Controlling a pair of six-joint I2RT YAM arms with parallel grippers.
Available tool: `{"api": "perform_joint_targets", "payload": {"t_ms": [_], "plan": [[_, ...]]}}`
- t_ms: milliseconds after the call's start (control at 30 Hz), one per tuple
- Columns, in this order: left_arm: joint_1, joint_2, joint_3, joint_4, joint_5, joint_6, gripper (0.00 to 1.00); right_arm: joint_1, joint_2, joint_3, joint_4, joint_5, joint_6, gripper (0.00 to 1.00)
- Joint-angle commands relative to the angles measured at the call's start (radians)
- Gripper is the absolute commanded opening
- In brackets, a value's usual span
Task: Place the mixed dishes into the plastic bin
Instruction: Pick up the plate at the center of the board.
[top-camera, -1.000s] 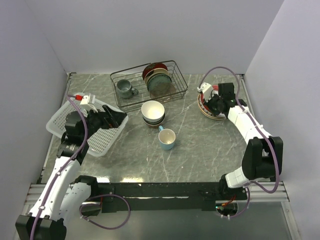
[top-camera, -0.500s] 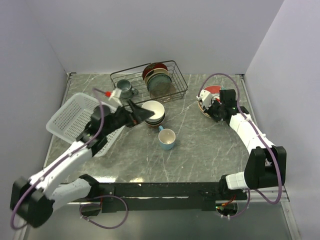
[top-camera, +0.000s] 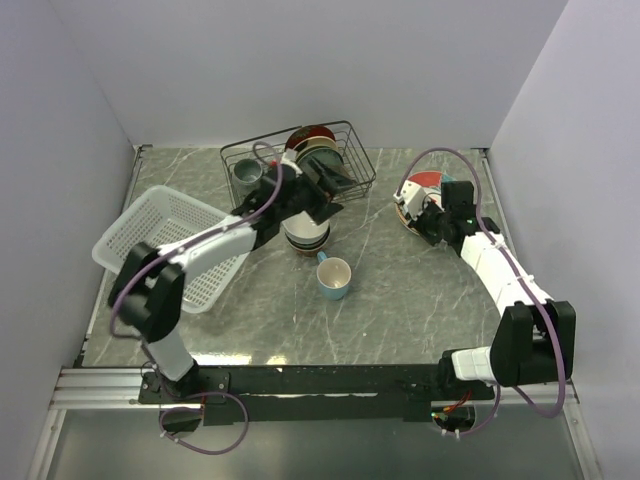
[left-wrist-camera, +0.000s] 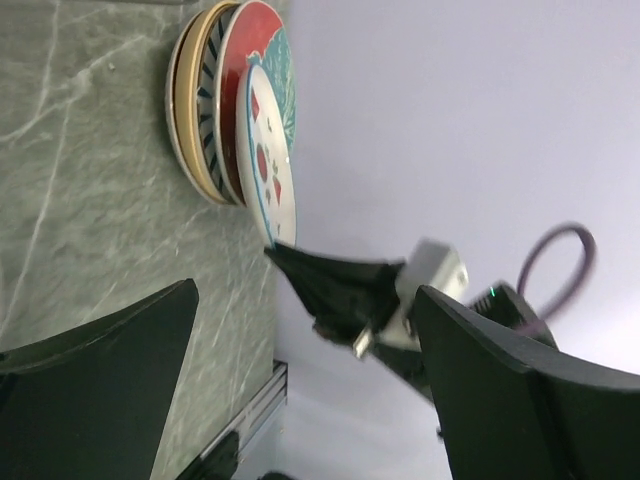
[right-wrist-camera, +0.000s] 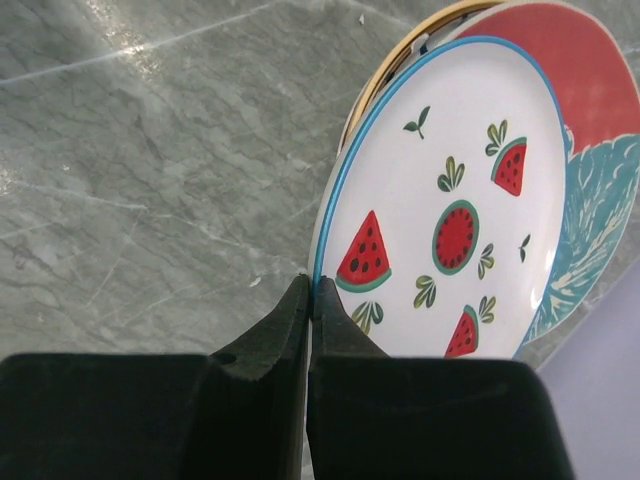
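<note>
Right wrist view: a white watermelon plate (right-wrist-camera: 450, 230) with a blue rim tops the plate stack at the right of the table (top-camera: 400, 300). Its near edge is pinched by your right gripper (right-wrist-camera: 311, 290), clenched tight on the lip. The left wrist view shows this plate tipped up off the teal-floral red-rimmed plate (left-wrist-camera: 262, 40), the striped plate (left-wrist-camera: 212, 100) and the tan plate (left-wrist-camera: 185, 100) beneath.

The hold looks thin, right at the rim, so lift slowly and watch for the plate pivoting or slipping. The stack sits near the right wall (top-camera: 560, 100), so room seems tight there; draw toward the table's middle.

The white plastic bin (top-camera: 160, 225) waits at the left side, well apart. Between lie the stacked bowls (top-camera: 305, 228), the light blue mug (top-camera: 334, 278) and the black wire rack (top-camera: 345, 135). Your left gripper (top-camera: 332, 188), spread wide and grasping nothing, hovers above the bowls, just in front of the rack. Carry the plate high over all of these.
</note>
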Motion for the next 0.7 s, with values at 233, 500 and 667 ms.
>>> {"api": "perform_joint_targets", "payload": {"t_ms": [233,500,667], "plan": [[-0.087,0.455,0.557,-0.226,0.065,-0.140,0.86,-0.045,-0.098,-0.003,0.123,-0.080,-0.021,0.00],[-0.144,0.584,0.663,-0.298,0.025,-0.157,0.88,-0.053,-0.134,-0.014,0.115,-0.118,-0.026,0.00],[-0.163,0.643,0.709,-0.292,0.040,-0.180,0.88,-0.051,-0.152,-0.010,0.095,-0.167,-0.028,0.00]]}}
